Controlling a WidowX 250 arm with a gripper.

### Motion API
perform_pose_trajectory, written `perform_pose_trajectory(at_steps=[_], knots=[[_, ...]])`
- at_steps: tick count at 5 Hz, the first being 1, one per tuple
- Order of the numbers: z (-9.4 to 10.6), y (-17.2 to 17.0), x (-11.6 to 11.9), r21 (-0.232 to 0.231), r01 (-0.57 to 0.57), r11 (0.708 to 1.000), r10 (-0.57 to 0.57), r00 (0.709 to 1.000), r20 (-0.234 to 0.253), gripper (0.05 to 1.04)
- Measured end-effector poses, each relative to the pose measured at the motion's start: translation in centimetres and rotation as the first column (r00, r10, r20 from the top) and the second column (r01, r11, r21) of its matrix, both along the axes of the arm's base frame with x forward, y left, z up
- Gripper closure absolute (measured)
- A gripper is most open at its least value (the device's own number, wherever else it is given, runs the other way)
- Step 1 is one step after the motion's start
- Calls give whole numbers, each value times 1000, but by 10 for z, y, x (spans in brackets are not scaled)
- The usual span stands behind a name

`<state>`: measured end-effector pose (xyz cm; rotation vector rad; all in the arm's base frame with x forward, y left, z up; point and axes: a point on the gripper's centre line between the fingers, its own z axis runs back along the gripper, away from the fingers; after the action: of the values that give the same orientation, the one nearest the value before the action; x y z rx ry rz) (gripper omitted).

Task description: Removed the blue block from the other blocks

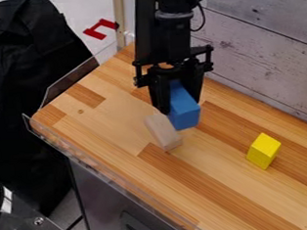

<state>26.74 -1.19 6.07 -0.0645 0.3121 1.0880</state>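
My gripper [180, 98] hangs over the upper middle of the wooden table, with its fingers on either side of a blue block [184, 110] and shut on it. The blue block's lower end sticks out below the fingertips. Just left of it and partly behind it, a pale wooden block [163, 132] lies on the table; whether the two touch I cannot tell. A yellow block [264, 151] stands apart at the right.
The wooden table [111, 129] has a clear plastic rim [108, 176] along its left and front edges. A whitewashed plank wall [263, 41] rises behind it on the right. Black cloth [28, 61] hangs beyond the left edge.
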Motion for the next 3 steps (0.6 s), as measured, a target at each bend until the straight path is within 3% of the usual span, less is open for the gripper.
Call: perform_pose_trajectory(at_steps=[3], knots=[[-17, 11, 2, -42, -6, 999, 6, 1000, 0, 504]])
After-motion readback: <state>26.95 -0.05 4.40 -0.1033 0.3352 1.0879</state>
